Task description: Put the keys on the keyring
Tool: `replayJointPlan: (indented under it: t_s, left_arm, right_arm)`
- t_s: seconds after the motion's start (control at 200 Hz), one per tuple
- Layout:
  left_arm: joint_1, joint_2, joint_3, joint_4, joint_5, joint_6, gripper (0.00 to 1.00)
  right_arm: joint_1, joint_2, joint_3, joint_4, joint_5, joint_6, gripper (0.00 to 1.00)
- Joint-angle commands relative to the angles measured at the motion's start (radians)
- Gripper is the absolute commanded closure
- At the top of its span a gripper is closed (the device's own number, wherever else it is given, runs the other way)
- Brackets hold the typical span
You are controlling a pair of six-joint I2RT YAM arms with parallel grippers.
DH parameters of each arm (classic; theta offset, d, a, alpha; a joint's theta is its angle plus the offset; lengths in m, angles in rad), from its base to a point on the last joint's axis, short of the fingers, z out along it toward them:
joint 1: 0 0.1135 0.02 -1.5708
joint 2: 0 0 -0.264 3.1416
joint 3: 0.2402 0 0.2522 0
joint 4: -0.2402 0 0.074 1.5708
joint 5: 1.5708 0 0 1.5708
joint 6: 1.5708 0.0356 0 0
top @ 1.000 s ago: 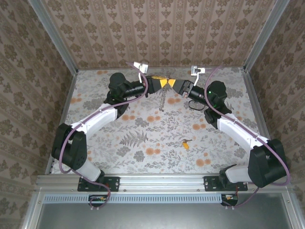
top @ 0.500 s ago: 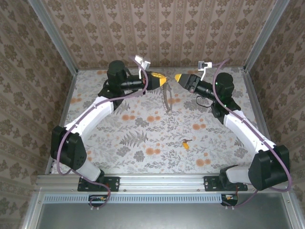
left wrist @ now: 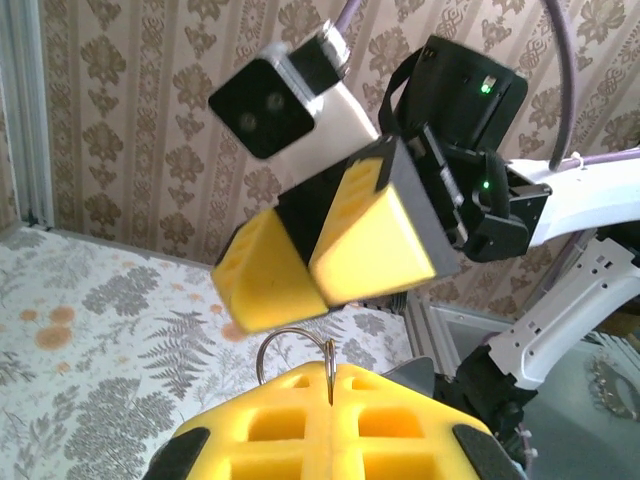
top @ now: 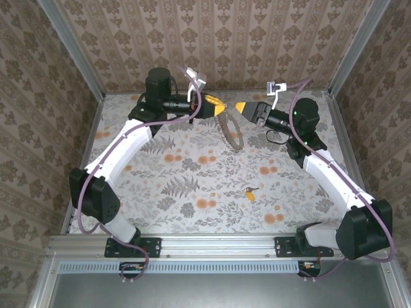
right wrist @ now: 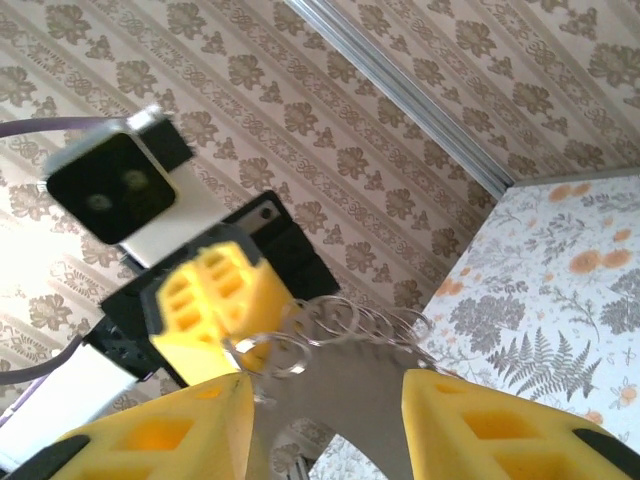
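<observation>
Keyring (top: 231,135): we log it above the far counter (top: 192,183), pinched at its top by the tightly shut left tool (top: 219,108), so it hangs free for threading. Right tool (top: 240,106): fingers parted, empty, just beside (free, we judge, to fetch). Key (top: 250,192): on the counter, well apart, not yet threaded.

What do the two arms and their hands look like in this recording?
The left arm and right arm have black joints, white links and loose purple cables. The left hand and right hand are black with blocky yellow fingers with square pockets; a white camera sits by each.
</observation>
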Motion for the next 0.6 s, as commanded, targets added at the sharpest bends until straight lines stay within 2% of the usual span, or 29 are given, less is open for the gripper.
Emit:
replayJointPlan:
  t_s: [0.0,0.18,0.595]
  left_arm:
    - [0.010,-0.003,0.036,-0.025,0.054,0.041,1.00]
    - [0.009,-0.008,0.020,-0.024,0.060,0.040,1.00]
    - [0.001,-0.010,0.006,0.005,0.065,0.018,1.00]
  right_arm:
    - [0.013,-0.041,0.005,0.066,-0.022,0.016,0.59]
    - [0.037,-0.049,0.011,0.068,-0.049,0.012,0.66]
    - [0.067,-0.028,0.007,0.057,-0.048,-0.006,0.71]
